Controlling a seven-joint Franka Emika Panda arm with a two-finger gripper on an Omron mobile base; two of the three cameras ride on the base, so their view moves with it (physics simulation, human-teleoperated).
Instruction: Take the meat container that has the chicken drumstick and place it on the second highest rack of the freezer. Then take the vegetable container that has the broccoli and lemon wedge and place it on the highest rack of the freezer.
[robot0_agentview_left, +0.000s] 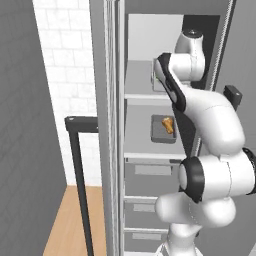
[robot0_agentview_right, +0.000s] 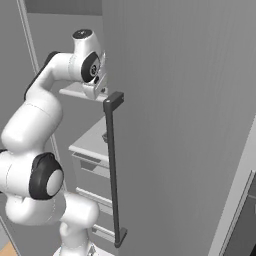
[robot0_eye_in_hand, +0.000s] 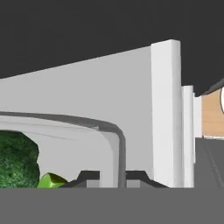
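The freezer (robot0_agentview_left: 116, 150) stands open. A grey meat container (robot0_agentview_left: 164, 128) with the orange-brown chicken drumstick (robot0_agentview_left: 168, 124) rests on the second highest rack (robot0_agentview_left: 140, 142). My arm reaches in over the highest rack (robot0_agentview_left: 137, 82). In the hand view my gripper (robot0_eye_in_hand: 112, 178) is shut on the rim of the vegetable container (robot0_eye_in_hand: 114, 135). The dark green broccoli (robot0_eye_in_hand: 15, 159) and the yellow-green lemon wedge (robot0_eye_in_hand: 50, 180) lie inside it. A corner of that container (robot0_agentview_left: 155, 80) shows beside my forearm at the highest rack's level. I cannot tell whether it touches the rack.
The freezer door (robot0_agentview_right: 180, 125), with its long dark bar handle (robot0_agentview_right: 113, 165), stands close on the right of my hand. Grey drawers (robot0_agentview_left: 145, 172) sit below the racks. A dark post (robot0_agentview_left: 80, 170) and a white tiled wall (robot0_agentview_left: 65, 60) are to the left.
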